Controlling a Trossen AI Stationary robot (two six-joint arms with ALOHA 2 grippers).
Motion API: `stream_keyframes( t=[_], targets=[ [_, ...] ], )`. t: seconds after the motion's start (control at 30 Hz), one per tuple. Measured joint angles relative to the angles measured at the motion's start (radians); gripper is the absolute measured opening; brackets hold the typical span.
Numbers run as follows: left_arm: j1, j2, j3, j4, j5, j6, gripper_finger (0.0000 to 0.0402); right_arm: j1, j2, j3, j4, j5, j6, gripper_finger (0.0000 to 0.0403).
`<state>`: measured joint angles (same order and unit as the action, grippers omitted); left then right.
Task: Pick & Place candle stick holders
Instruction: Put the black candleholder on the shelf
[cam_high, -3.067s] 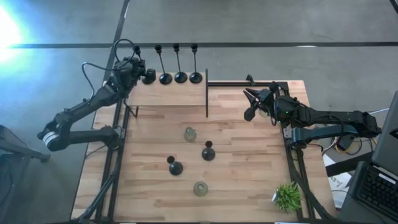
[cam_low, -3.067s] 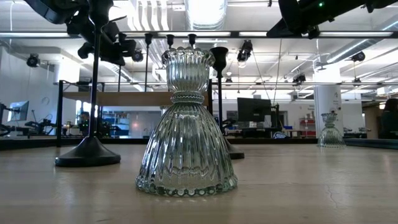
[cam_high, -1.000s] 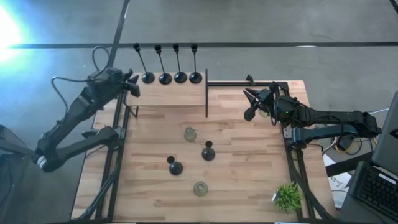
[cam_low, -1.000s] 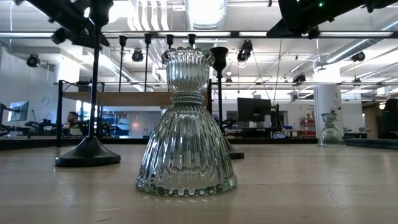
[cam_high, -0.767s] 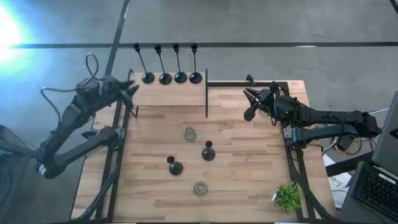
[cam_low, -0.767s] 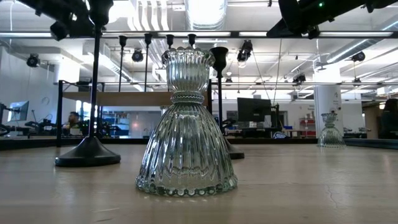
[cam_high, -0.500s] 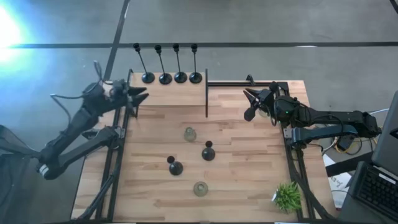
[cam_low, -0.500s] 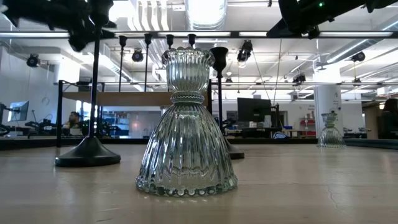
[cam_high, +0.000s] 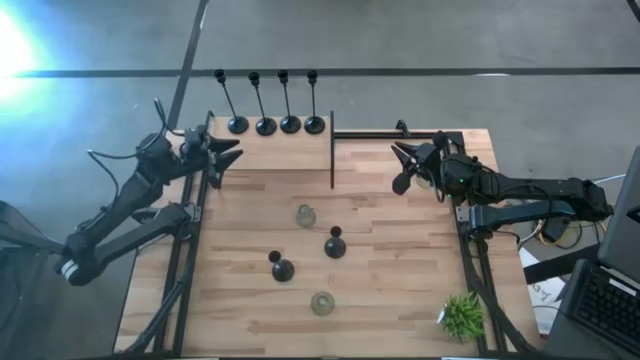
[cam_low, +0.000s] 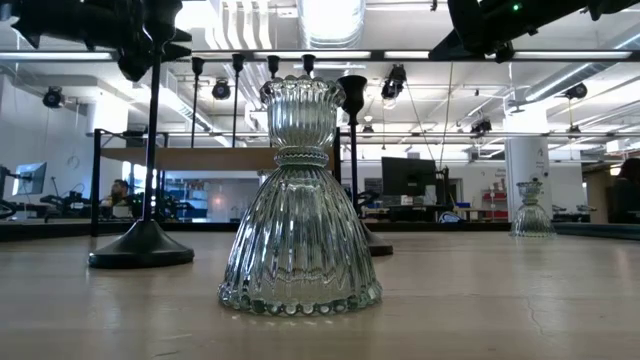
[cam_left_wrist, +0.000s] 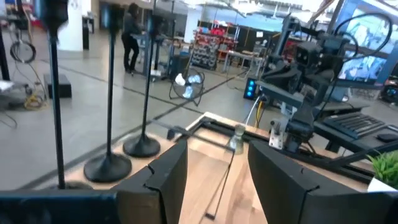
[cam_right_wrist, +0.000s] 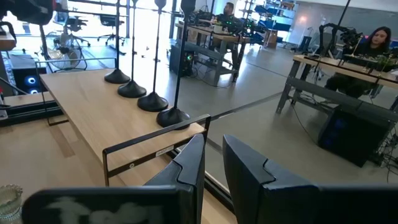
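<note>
Black tall candle stick holders (cam_high: 265, 103) line the counter's (cam_high: 400, 290) far-left edge; short and glass ones sit mid-counter. Left tool (cam_high: 228, 152) hangs released near them; right tool (cam_high: 403, 165), nearly closed, holds nothing.

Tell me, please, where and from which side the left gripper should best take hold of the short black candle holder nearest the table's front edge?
Grip the short black candle holder by its thin upright stem, coming straight down from above. It stands on a wide round base that flares too broadly for the fingers, while the narrow stem probably fits between them. The left gripper, open and empty at the table's far left edge, has clear space around it; the neighbouring black holder stands apart.
</note>
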<state>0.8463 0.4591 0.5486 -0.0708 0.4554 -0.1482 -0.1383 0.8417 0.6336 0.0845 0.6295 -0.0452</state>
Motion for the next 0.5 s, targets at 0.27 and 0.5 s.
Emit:
stream_keyframes(
  t=[0.27,0.5],
  targets=[
    [0.000,0.001,0.040,-0.014,0.053,-0.037,0.0174,0.000,0.000,0.000,0.000,0.000,0.000,0.0054],
    [0.000,0.020,0.038,-0.009,0.182,-0.035,0.0174,0.000,0.000,0.000,0.001,0.000,0.003,0.0054]
  ],
)
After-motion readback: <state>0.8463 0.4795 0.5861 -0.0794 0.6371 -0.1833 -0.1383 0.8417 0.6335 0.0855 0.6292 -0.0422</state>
